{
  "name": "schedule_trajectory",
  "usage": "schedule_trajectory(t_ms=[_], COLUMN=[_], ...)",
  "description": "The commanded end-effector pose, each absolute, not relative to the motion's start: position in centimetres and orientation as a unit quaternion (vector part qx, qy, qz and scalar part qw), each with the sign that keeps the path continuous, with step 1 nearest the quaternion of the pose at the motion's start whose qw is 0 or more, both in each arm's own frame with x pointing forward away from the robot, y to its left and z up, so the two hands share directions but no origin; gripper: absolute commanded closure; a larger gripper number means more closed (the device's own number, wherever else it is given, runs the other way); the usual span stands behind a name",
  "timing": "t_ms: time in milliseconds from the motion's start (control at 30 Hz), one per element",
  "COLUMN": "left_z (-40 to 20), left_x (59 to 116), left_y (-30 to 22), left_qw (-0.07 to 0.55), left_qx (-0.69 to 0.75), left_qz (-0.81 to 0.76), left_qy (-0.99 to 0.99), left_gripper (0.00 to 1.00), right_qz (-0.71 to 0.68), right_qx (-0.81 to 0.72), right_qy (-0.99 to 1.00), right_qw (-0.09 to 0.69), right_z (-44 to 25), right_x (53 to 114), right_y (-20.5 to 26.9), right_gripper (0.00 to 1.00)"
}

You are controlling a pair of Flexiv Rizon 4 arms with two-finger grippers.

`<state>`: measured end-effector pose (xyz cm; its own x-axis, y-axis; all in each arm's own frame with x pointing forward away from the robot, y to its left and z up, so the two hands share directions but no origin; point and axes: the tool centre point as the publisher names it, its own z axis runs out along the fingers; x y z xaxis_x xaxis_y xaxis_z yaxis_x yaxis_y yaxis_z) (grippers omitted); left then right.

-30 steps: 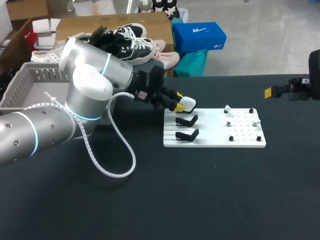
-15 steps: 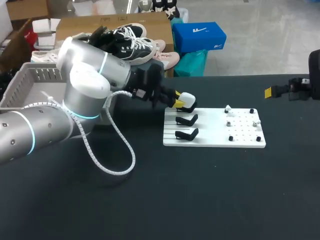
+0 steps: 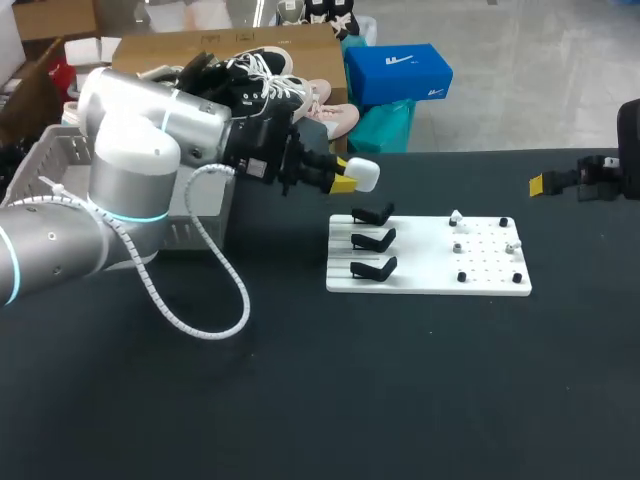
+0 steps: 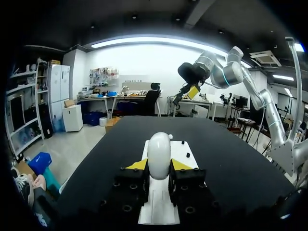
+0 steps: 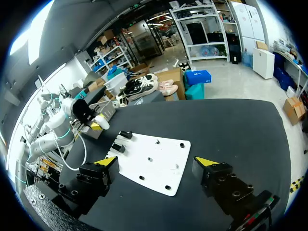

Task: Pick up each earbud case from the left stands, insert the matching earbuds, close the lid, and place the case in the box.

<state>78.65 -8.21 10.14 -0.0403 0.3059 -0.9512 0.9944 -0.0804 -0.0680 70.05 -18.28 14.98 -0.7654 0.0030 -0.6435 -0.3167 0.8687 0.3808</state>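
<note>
My left gripper (image 3: 352, 179) is shut on a white earbud case (image 3: 363, 174) and holds it in the air, up and to the left of the white board (image 3: 430, 268). In the left wrist view the case (image 4: 159, 153) stands upright between the yellow tips of that gripper (image 4: 159, 165), with the board (image 4: 159, 204) below. Three black stands (image 3: 373, 240) on the board's left side carry nothing. Small earbuds (image 3: 456, 217) sit among pegs on its right side. My right gripper (image 5: 157, 161) is open with nothing in it, hanging high over the table's right edge with the board (image 5: 161, 147) ahead of it.
A grey slatted basket (image 3: 45, 165) stands at the table's far left, behind my left arm. A white coiled cable (image 3: 215, 290) hangs from that arm down to the dark tabletop. The right arm's yellow tip (image 3: 537, 184) shows at the right edge.
My left gripper closed on the white case at the far stand, then lifted it off and carried it up and left. The right arm kept still.
</note>
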Motion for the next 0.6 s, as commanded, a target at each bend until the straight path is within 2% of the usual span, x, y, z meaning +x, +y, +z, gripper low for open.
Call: schedule_trajectory(t_ms=[33,300,600], left_z=[11.9,15.1,16.0], left_x=[73.4,68.6,65.9], left_y=[-6.9,-6.8,-7.9], left_qw=[0.411,0.419,0.465], left_qx=[0.557,0.535,0.508], left_qz=[-0.441,-0.479,-0.473], left_qy=[0.570,0.555,0.549], left_gripper=[1.00,1.00,1.00], right_qz=[0.243,0.243,0.243], right_qx=[-0.088,-0.088,-0.088], right_qy=[0.908,0.908,0.908], right_qw=[0.331,0.331,0.331], right_z=[14.9,14.9,14.9], right_x=[70.1,70.1,70.1], right_y=[-18.4,-18.4,-18.4], right_gripper=[0.00,0.00,0.00])
